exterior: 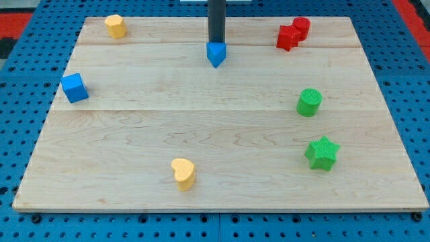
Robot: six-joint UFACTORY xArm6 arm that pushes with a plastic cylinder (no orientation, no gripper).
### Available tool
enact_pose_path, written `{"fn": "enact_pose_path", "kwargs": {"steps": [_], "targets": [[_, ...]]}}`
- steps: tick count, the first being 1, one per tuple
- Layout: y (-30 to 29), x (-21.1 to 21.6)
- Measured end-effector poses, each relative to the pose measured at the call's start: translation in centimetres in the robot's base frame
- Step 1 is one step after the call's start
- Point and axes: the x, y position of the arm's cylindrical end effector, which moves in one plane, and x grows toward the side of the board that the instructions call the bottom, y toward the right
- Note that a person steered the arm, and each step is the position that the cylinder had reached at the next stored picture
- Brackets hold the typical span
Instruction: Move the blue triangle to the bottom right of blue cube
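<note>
Tip (216, 43) touching the top edge of blue triangle (216, 54) near the board's top centre, no gripper to spread or close; blue cube (74, 88) well off toward the view's lower left.

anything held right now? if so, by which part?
Nothing is held; the rod cannot grip. My tip sits at the top edge of the blue triangle, seemingly touching it. The blue cube lies far toward the view's left.

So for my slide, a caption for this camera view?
My tip touches the blue triangle from above; the blue cube sits far left.
</note>
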Motion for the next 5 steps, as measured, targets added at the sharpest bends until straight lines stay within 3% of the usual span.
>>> {"fn": "enact_pose_path", "kwargs": {"steps": [2, 5], "targets": [[3.2, 6.1], [-8.2, 7.1]]}}
